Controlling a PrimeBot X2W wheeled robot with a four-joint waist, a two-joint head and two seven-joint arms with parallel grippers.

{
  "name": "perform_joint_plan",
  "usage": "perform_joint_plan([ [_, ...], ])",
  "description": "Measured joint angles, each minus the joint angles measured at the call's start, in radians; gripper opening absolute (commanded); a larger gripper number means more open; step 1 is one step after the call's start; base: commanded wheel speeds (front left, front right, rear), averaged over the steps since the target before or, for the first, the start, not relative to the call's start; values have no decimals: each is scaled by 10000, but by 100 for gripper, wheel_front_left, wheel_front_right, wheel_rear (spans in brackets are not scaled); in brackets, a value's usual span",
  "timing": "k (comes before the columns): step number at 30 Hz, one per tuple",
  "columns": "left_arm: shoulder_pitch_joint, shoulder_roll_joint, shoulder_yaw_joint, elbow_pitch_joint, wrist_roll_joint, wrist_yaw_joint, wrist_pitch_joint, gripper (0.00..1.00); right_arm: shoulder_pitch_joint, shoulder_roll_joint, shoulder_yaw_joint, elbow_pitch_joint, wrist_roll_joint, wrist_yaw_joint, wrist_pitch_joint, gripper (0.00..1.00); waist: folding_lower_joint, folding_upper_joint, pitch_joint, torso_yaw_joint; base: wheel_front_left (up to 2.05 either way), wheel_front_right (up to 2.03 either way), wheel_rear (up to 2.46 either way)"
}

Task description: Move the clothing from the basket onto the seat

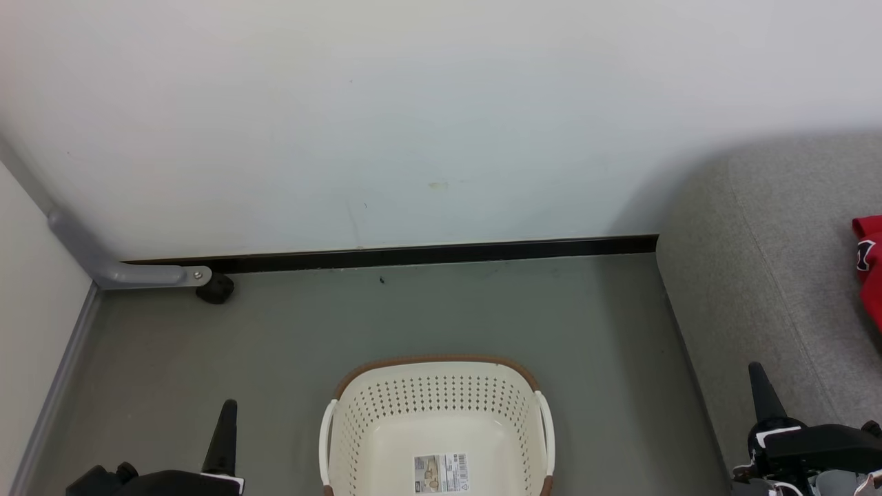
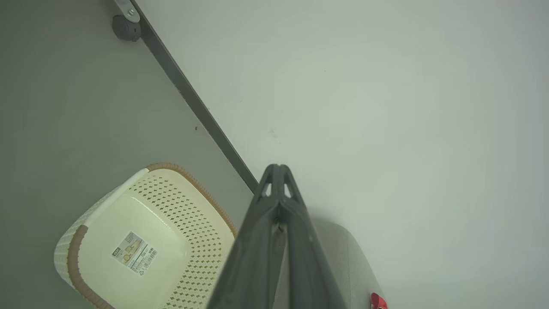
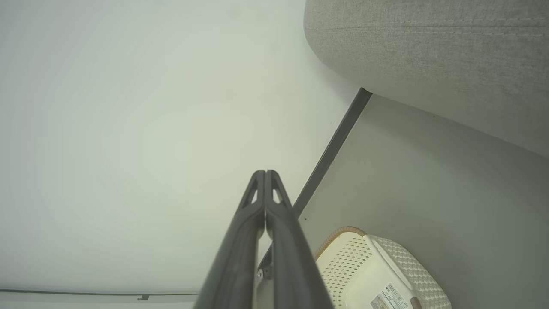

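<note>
The cream perforated basket [image 1: 437, 427] with a brown rim stands on the floor at the bottom centre of the head view, nothing in it but a label sticker [image 1: 441, 472] on its bottom. Red clothing [image 1: 869, 265] lies on the grey seat [image 1: 772, 289] at the right edge. My left gripper [image 1: 224, 430] is shut at the lower left, left of the basket. Over the seat's front edge at the lower right, my right gripper [image 1: 763, 393] is shut with nothing in it. The wrist views show the basket [image 2: 141, 240] [image 3: 377, 274], the seat [image 3: 429, 56] and each gripper's [image 2: 278, 168] [image 3: 264, 174] fingers pressed together.
A white wall [image 1: 386, 117] with a dark baseboard [image 1: 427, 256] closes the back. A grey pipe [image 1: 103, 262] and a black caster wheel sit in the left corner. Grey floor [image 1: 344, 324] lies between basket and wall.
</note>
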Motion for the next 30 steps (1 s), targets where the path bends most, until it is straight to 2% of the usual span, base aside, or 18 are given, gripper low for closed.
perform_joint_plan([
  [30,-349,-265,869,-403,-3200,-337,1018,0,0,10,-855,-617,4161,351,1041,0,0,1,98,-147,0,0,0],
])
